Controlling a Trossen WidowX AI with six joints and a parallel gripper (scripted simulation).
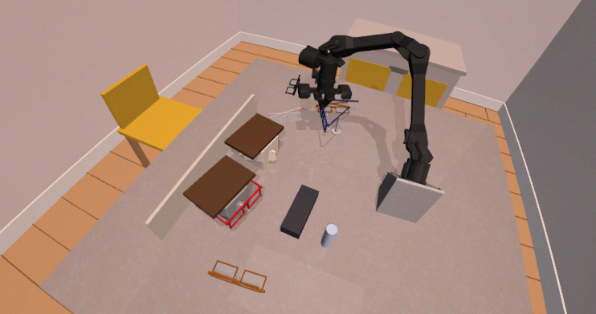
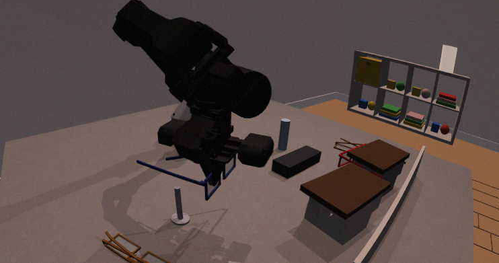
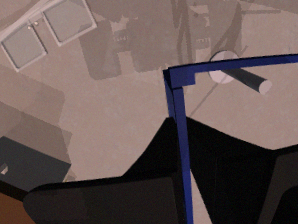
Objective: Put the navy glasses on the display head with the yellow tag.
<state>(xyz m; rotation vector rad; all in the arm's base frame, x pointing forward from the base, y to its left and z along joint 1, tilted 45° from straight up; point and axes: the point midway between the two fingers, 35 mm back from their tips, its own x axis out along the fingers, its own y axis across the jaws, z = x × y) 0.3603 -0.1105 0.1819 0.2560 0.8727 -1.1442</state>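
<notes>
The navy glasses (image 1: 338, 116) (image 2: 171, 171) (image 3: 183, 150) hang in the air, front frame in my shut gripper (image 1: 323, 103) (image 2: 213, 181) (image 3: 179, 122). Their temples are open and extend away from the display heads. The glasses are beside and above a thin upright post. The head with the yellow tag (image 1: 255, 136) (image 2: 346, 190) has a flat brown top over a grey body and wears no glasses; its small pale tag (image 1: 272, 157) shows a yellow spot. The other head (image 1: 221, 186) (image 2: 378, 155) wears red glasses (image 1: 229, 225) (image 2: 339, 160). The fingers hide part of the navy frame.
The post (image 1: 336, 132) (image 2: 178, 203) (image 3: 250, 81) stands near the held glasses. White glasses (image 1: 285, 116), black glasses (image 1: 293, 85) and orange glasses (image 1: 237, 280) lie around. A dark box (image 1: 299, 211) (image 2: 296, 161) and a blue cylinder (image 1: 328, 235) (image 2: 284, 134) are near the heads; a low wall (image 2: 391, 205) runs behind them.
</notes>
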